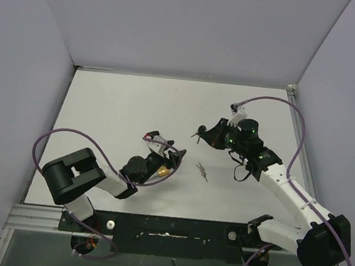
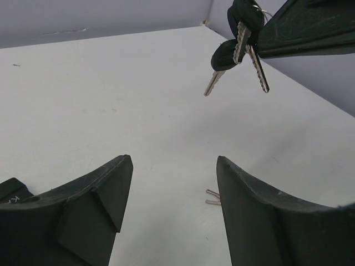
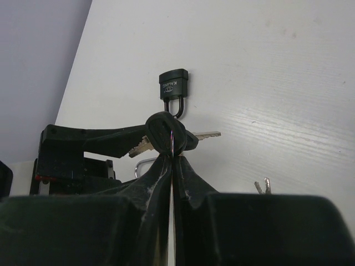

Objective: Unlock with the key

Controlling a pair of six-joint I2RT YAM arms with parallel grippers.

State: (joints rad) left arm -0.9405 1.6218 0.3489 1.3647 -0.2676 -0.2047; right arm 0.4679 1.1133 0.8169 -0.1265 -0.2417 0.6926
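A black padlock (image 3: pixel 173 88) lies flat on the white table, its shackle towards the right wrist camera. In the top view I cannot separate it from the left gripper. My right gripper (image 1: pixel 200 134) (image 3: pixel 173 155) is shut on the black head of a key in a bunch of keys (image 3: pixel 166 133) and holds it in the air above the table. The bunch also shows in the left wrist view (image 2: pixel 238 44). My left gripper (image 1: pixel 165 149) (image 2: pixel 175 166) is open and empty, well above the table, facing the keys.
Two small metal pieces (image 1: pixel 203 171) lie on the table between the arms. They also show by the left gripper's right finger (image 2: pixel 212 198) and in the right wrist view (image 3: pixel 262 185). Purple walls enclose the table on three sides.
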